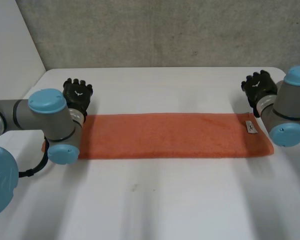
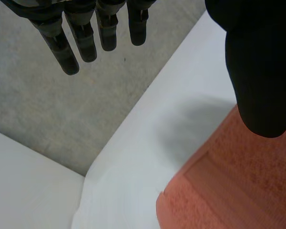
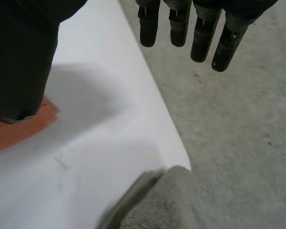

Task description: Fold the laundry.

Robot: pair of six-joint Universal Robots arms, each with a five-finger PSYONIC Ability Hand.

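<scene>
An orange towel (image 1: 170,136) lies flat on the white table (image 1: 155,200) as a long strip running left to right, with a small white label (image 1: 250,127) near its right end. My left hand (image 1: 77,95) hovers just beyond the strip's far left corner. In the left wrist view the left hand (image 2: 260,71) is open, its fingers (image 2: 86,38) straight, its thumb above the towel's corner (image 2: 229,191), holding nothing. My right hand (image 1: 259,87) hovers past the far right corner. The right hand (image 3: 24,57) is also open, above the towel's corner (image 3: 19,126).
The table's far edge (image 1: 160,68) runs close behind both hands, with a grey wall (image 1: 165,30) beyond it. A grey cloth (image 3: 167,200) sits at the table's corner in the right wrist view. A white wall panel (image 1: 10,45) stands at the left.
</scene>
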